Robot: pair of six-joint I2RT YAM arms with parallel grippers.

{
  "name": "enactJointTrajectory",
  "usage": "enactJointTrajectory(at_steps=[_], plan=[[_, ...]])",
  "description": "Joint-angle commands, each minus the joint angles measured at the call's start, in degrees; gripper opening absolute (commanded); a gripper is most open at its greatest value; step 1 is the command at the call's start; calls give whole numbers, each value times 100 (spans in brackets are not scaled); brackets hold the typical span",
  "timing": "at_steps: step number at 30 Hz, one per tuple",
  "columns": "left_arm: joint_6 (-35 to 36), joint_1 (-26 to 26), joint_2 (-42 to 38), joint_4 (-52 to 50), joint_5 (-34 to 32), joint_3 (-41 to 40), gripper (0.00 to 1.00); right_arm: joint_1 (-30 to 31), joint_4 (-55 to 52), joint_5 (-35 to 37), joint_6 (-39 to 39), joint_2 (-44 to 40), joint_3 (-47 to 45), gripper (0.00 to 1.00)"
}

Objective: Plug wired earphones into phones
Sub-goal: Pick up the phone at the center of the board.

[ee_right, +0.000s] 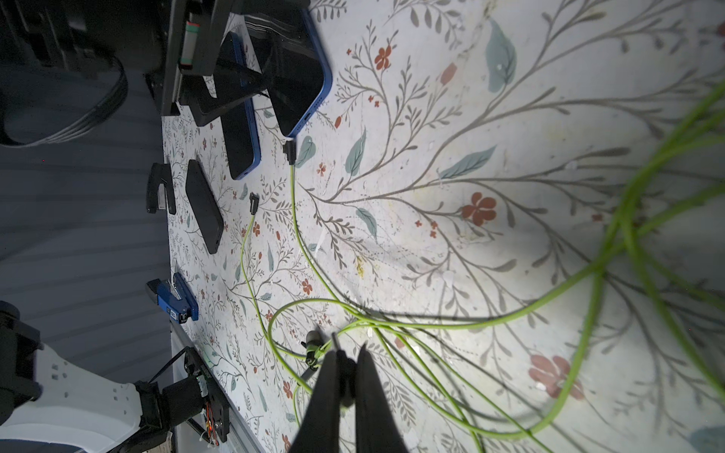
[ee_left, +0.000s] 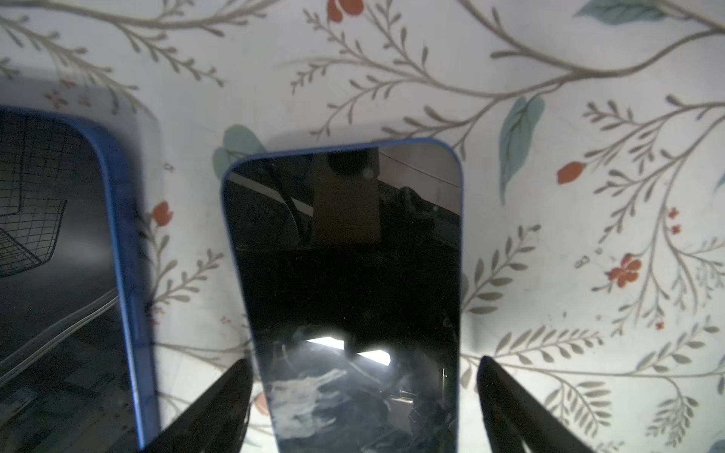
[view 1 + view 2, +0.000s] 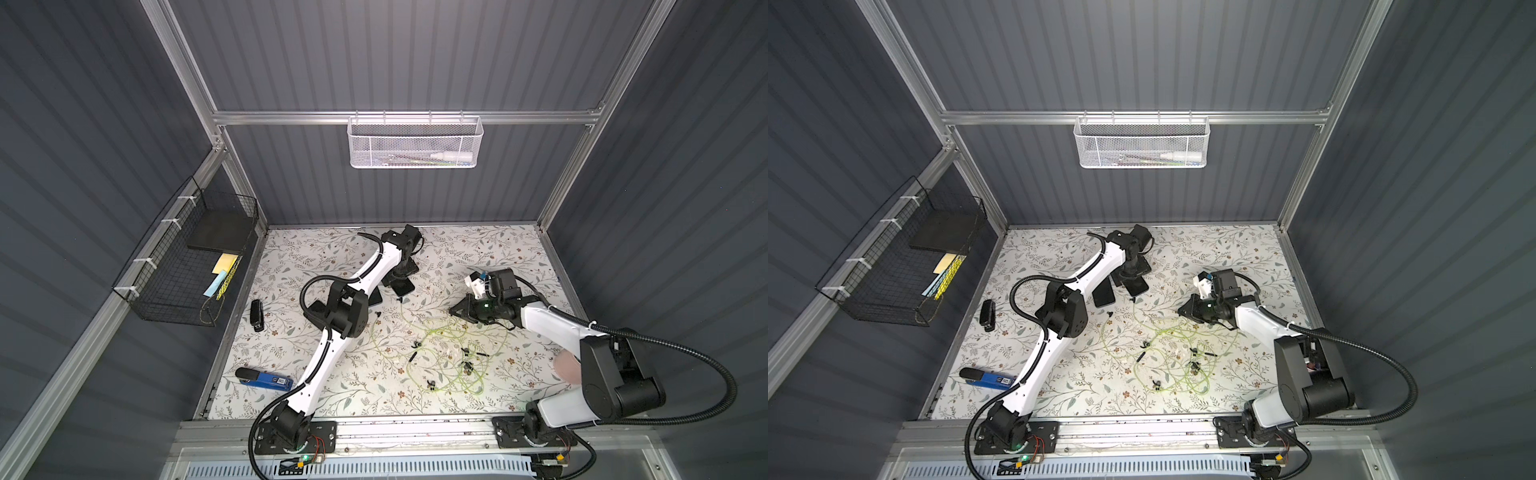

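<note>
Left gripper (image 2: 364, 360) is spread wide, one finger (image 2: 219, 396) each side of the right-hand phone (image 2: 353, 274), not clamped on it. That phone lies flat, screen up, blue rim, toward the far edge of the table (image 3: 478, 249), abt mid-width. Middle phone (image 2: 59, 274), also blue-rimmed, lies just beside it. A third phone (image 1: 204, 208), all black, sits a bit apart, closer to the left edge. Right gripper (image 1: 350, 346) is clenched, tip low over the cloth, right of the table's middle. An earbud (image 1: 314, 341) sits right by its fingers, but can't tell if a cord is actually pinched. Earphones (image 3: 467, 366) are a loose yellow-green tangle btwn the table's middle and the right edge, nearer the front. One plug (image 1: 289, 151) lies at the port end of the right-hand phone, touching or nearly so; seated or not, can't tell. Second plug (image 1: 254, 202) lies loose on the cloth near the middle phone's port end, apart from it. Blue stapler (image 3: 266, 378) sits by the left edge near the front-left corner
</note>
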Motion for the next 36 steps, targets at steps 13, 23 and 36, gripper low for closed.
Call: enactJointTrajectory(at_steps=[13, 23, 36], plan=[[739, -54, 175, -1302, -133, -1167, 91, 17, 340, -155, 98, -162, -371, 5], [719, 184, 96, -788, 20, -1371, 79, 17, 262, -101, 125, -213, -407, 6], [733, 260, -599, 67, 224, -2425, 68, 52, -434, 34, -185, -193, 107, 7]])
